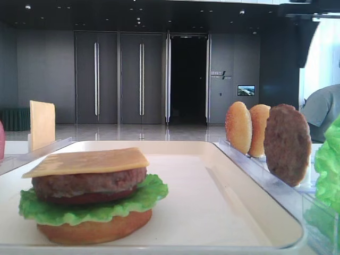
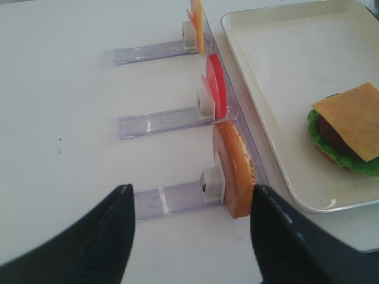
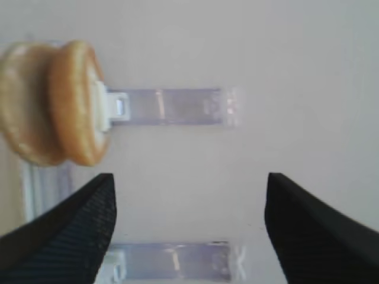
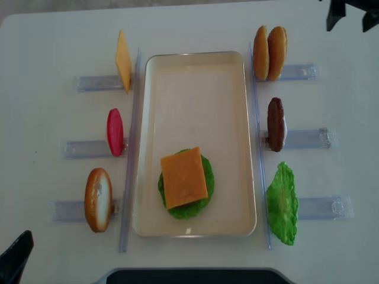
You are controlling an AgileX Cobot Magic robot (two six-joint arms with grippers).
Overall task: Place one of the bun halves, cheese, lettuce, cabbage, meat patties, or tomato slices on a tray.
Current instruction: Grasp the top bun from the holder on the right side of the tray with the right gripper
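Down the middle of the overhead view lies the cream-white tray [image 4: 237, 118], and on its lower half sits a stack: an orange-brown bun base [image 1: 95, 229] at the bottom, lettuce [image 4: 204, 198] frilling out around it, a meat patty [image 1: 87, 183] on that, and a square cheese [image 4: 184, 177] slice on top.

Left of the tray, clear racks [image 4: 95, 83] hold things on edge: a spare cheese slice [image 4: 123, 61] at the upper left, a red tomato slice [image 4: 115, 131] below it, and a bun half [image 4: 98, 199] lower still. Right of the tray stand two bun halves [image 4: 270, 52] touching each other at the upper right, a dark patty [image 4: 275, 123] under them, and a green lettuce leaf [image 4: 282, 203] lowest.

The right gripper [image 3: 189, 228] hangs over the bare white table [image 3: 308, 71] beside those two buns, its black fingers [image 3: 77, 231] spread wide apart and holding nothing. The left gripper [image 2: 192, 236] hovers over the rack with the lone bun half, jaws likewise parted and empty.
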